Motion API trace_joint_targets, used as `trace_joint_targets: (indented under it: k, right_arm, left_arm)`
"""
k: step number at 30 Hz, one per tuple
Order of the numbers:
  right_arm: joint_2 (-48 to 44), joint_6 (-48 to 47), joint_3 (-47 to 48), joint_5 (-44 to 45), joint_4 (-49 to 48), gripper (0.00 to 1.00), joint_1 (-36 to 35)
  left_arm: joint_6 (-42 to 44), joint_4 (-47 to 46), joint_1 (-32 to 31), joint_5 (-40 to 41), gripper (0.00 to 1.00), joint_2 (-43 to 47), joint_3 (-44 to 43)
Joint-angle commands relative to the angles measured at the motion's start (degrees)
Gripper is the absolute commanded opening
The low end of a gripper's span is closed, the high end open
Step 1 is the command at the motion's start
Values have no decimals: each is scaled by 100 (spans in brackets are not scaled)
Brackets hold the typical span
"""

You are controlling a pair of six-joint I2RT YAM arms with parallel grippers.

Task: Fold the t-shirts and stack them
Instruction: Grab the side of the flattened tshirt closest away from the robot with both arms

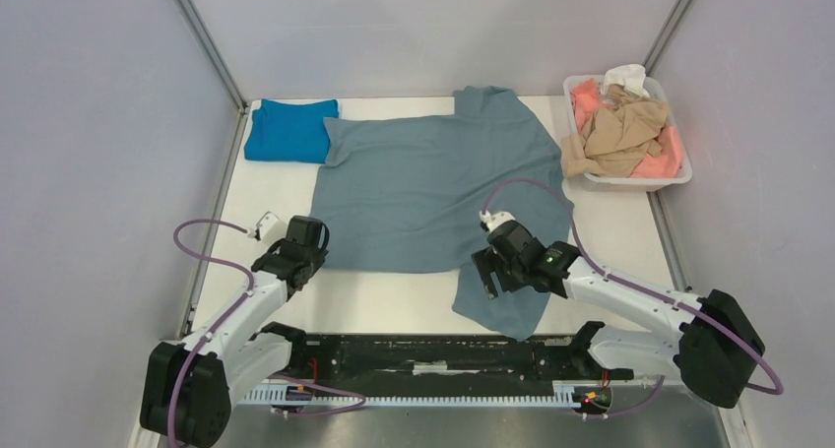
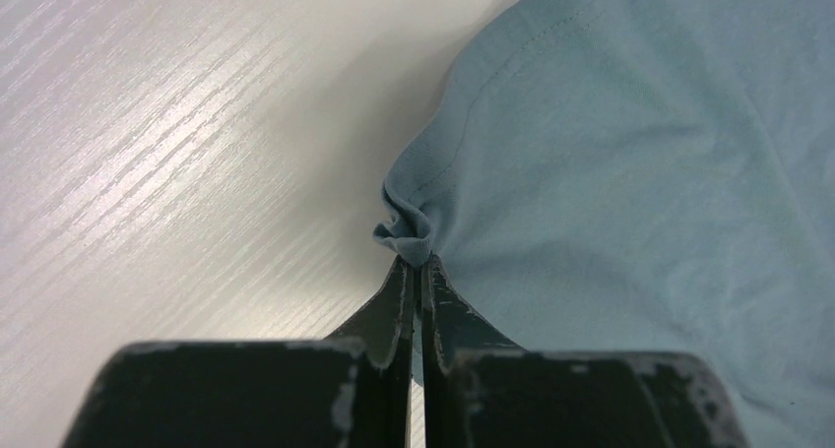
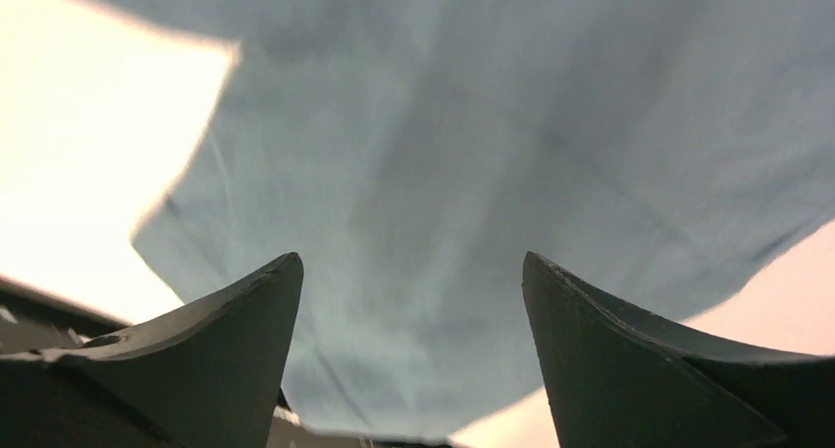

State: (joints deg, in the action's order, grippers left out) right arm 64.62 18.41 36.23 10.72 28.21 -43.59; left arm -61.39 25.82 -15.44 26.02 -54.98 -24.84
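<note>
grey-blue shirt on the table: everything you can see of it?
The grey-blue t-shirt is soft, plain cloth with a stitched hem, spread mostly flat across the table, lightly wrinkled. One part reaches the far edge; a flap trails to the near edge on the right. Its far-left corner meets the folded bright blue shirt. The left tool is shut on a bunched near-left corner; the right tool hangs open over the near-right flap, contact unclear.

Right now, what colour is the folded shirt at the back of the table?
The folded shirt is bright blue, seen best from the top external view.
</note>
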Motion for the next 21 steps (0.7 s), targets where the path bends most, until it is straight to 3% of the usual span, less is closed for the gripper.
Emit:
trace_joint_targets:
  k: [1, 9, 14, 17, 19, 21]
  right_arm:
    - [-124, 76, 281, -127, 1763, 82, -553]
    - [-20, 590, -140, -713, 1846, 70, -1687]
    - [-23, 642, -404, -746, 1427, 56, -1759]
    - [150, 548, -636, -763, 1109, 55, -1762]
    - [320, 540, -788, -530, 908, 53, -1753]
    - [481, 556, -766, -164, 909, 44, -1749]
  left_arm:
    - [68, 16, 24, 234, 2, 113, 39]
    - [127, 54, 24, 254, 2, 100, -29]
    - [118, 46, 24, 281, 2, 98, 8]
    - [109, 55, 24, 255, 2, 68, -4]
    - [88, 54, 24, 257, 2, 42, -4]
    - [83, 52, 24, 214, 2, 16, -10]
